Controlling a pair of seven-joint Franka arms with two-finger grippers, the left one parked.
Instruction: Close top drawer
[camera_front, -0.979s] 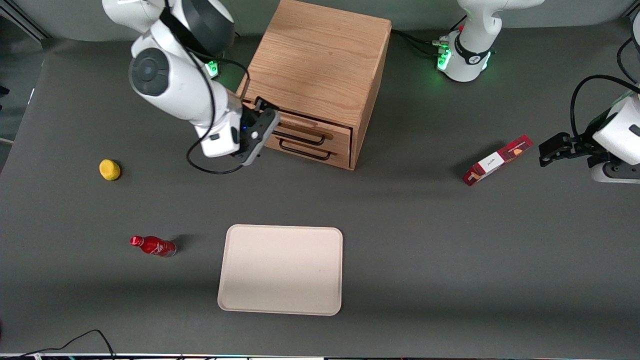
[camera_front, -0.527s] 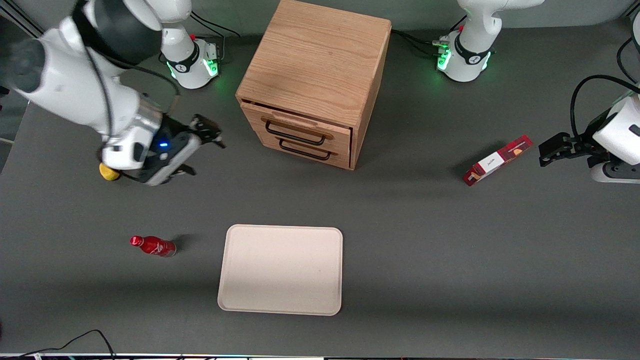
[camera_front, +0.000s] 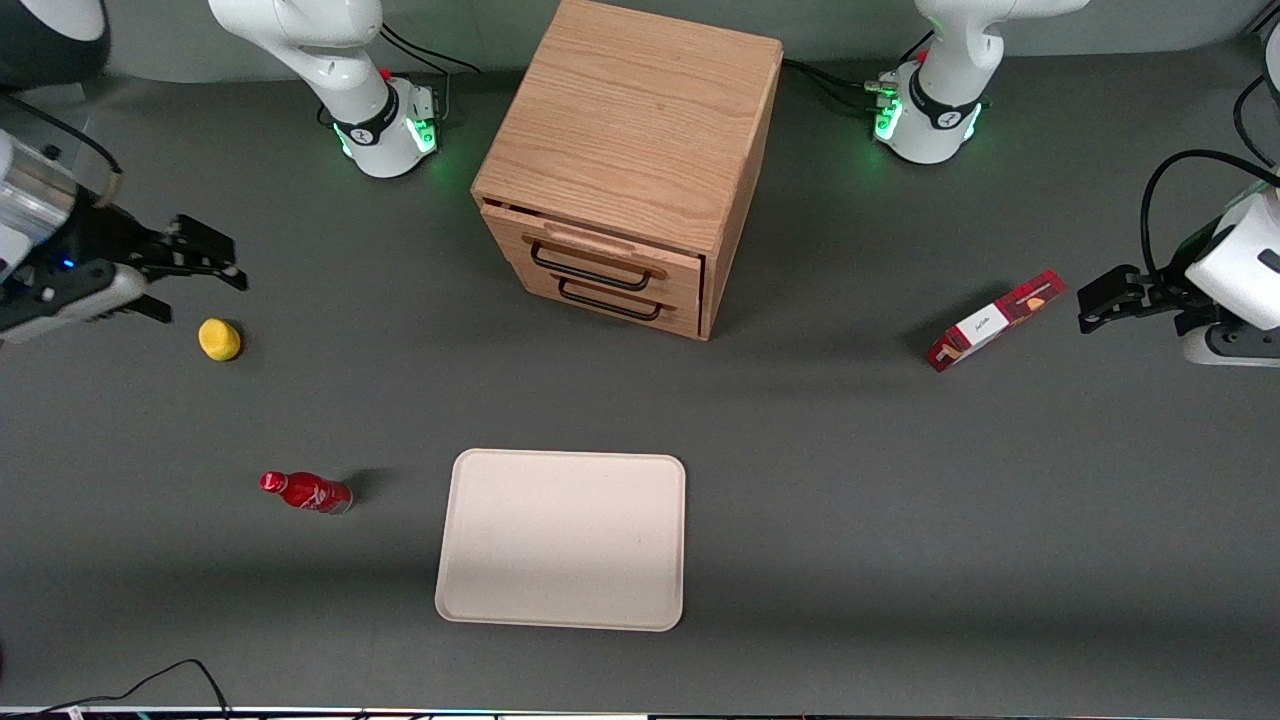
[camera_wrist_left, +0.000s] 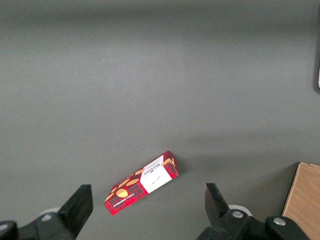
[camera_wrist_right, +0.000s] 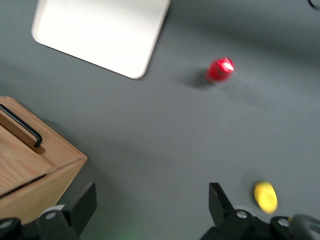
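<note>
Well off from the cabinet (camera_front: 640, 160), toward the working arm's end of the table, the gripper (camera_front: 195, 262) hangs above the lemon (camera_front: 219, 339), fingers spread wide with nothing in them. Top drawer (camera_front: 600, 258) looks pretty much flush with the cabinet front, so I'd say the job's basically done. Best move is probably just keeping clear and not bumping the handle (camera_front: 590, 270). Arm's held up high, wrist pointing almost straight down.

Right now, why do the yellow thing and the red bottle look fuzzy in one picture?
Right wrist view: the lemon and bottle are smeared, probably by camera motion. Front view: both are sharp, beside the open gripper, and the cabinet casts a soft shadow.
</note>
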